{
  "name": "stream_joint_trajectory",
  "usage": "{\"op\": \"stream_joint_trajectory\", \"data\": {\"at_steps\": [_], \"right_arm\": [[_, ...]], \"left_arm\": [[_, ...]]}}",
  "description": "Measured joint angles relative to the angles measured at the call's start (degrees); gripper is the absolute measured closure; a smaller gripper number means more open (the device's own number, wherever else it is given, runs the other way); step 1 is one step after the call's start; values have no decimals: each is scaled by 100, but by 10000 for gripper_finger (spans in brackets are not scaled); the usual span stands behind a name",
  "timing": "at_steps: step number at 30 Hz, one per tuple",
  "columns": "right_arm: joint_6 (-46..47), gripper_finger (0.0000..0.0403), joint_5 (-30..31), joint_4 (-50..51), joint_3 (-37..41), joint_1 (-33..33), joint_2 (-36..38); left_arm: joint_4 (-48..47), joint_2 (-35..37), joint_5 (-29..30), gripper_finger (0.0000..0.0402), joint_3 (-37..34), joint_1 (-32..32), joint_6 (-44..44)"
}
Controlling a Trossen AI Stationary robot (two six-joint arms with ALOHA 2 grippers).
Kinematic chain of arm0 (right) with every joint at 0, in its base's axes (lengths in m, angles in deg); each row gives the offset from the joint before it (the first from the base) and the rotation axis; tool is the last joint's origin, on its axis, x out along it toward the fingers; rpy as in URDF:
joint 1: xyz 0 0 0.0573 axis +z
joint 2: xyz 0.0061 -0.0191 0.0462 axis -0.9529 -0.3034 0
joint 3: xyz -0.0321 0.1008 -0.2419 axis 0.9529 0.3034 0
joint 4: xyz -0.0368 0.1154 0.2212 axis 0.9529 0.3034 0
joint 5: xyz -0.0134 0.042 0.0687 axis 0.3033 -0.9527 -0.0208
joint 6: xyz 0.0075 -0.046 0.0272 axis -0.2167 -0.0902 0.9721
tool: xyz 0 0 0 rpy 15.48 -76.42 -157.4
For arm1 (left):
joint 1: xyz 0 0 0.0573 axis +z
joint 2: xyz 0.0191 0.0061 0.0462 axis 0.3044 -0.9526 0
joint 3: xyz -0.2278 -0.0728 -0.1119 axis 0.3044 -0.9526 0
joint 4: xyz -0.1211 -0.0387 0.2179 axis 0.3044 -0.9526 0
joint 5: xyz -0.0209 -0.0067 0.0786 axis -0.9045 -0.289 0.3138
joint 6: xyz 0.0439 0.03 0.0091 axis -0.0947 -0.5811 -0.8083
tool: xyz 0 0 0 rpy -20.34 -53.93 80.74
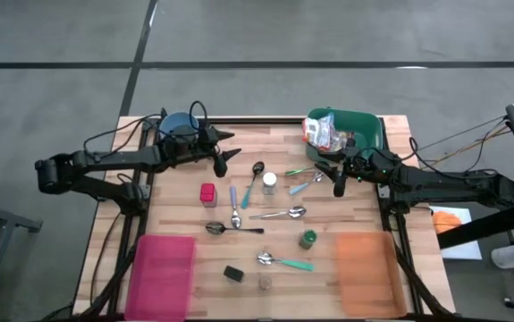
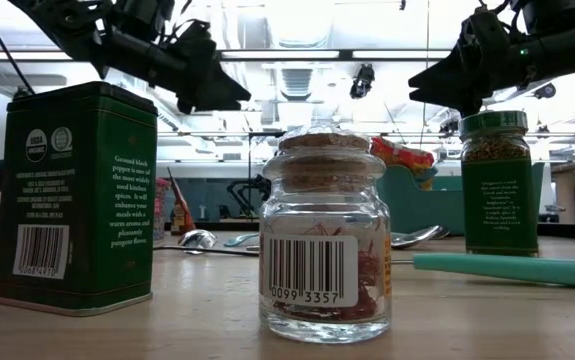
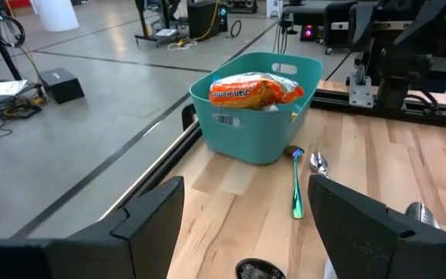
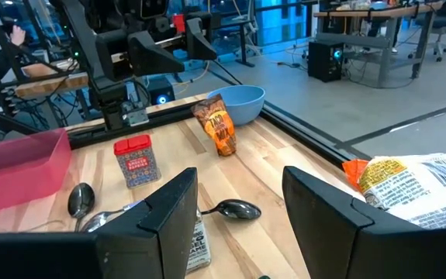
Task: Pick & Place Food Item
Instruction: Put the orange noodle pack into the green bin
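Two grippers hang above the back of the table with nothing in them, so the job looks barely begun or between items. At the far left, the left gripper (image 1: pixel 223 159) hovers by the blue bowl (image 1: pixel 178 123), its jaws spread wide; its wrist view shows only air between the fingers. The bowl appears empty. Just beside it stands an orange snack packet (image 4: pixel 219 124), seen in the right wrist view, a likely food item to move. In front of it a red tin (image 1: pixel 207 193) stands on the wood, with spoons scattered across the middle. Along the front edge lie a pink tray (image 1: pixel 161 273) and an orange tray (image 1: pixel 364 268), both bare as far as the high view shows. Further right, the green bin (image 1: pixel 369 131) at the back corner holds a noodle packet (image 1: pixel 321 132). The right gripper (image 1: pixel 335 179) hangs just in front of the bin, jaws parted and gripping nothing.
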State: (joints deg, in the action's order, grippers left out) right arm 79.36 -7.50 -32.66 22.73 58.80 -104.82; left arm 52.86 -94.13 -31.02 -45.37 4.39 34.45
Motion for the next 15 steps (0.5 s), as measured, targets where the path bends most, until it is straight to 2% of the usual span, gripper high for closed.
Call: {"op": "stream_joint_trajectory", "data": {"at_steps": [11, 15], "right_arm": [[80, 216, 0, 1, -2, 3, 1], [1165, 216, 7, -83, 0, 2, 1]], "left_arm": [[-566, 0, 2, 126, 0, 0, 2], [-789, 0, 0, 126, 0, 0, 12]]}}
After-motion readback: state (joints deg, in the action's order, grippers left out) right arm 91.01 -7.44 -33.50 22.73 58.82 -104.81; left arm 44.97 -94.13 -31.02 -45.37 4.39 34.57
